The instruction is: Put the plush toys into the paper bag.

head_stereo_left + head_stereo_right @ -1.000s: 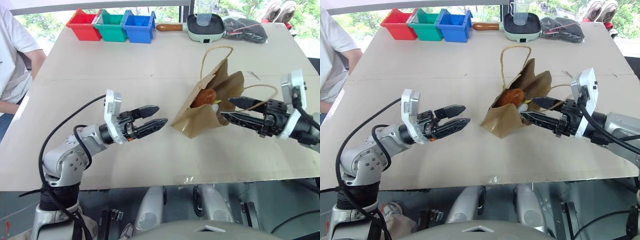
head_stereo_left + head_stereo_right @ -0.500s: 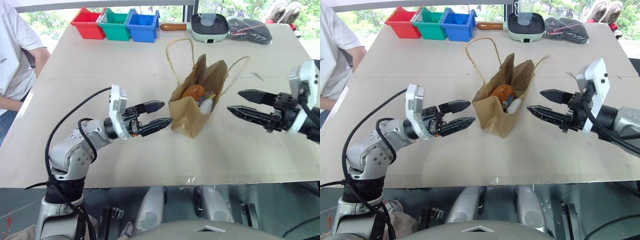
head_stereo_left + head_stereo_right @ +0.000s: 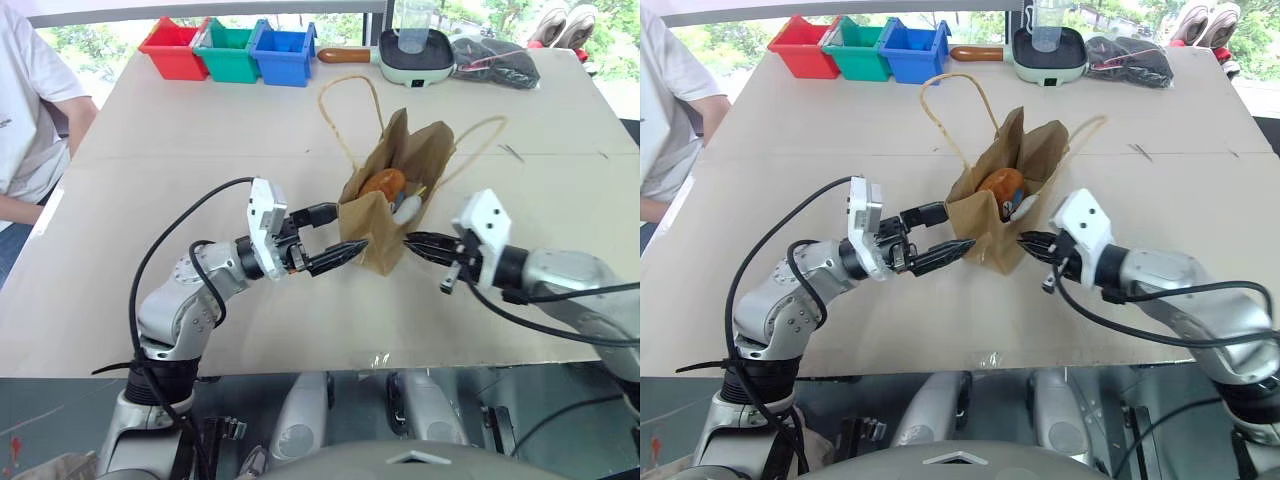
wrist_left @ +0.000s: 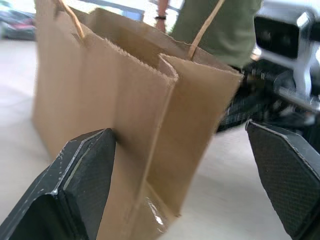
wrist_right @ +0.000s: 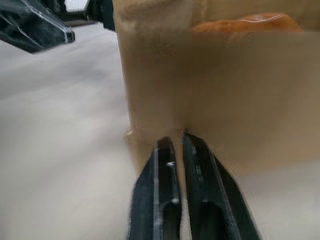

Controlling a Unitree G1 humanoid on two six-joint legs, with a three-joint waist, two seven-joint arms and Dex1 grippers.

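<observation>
paper bag (image 3: 388, 222) upright | left tool (image 3: 338, 232) spread | right tool (image 3: 410, 240) pressed together | bins (image 3: 228, 52) behind

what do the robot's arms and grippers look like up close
Both arms are silver-grey metal with rounded joint housings and loose black cables looping along them. Each wrist carries a white boxy camera block. The left gripper and right gripper each have two slim black fingers tapering to points; the left wrist view shows the finger pads have a fine cross-hatched texture.
</observation>
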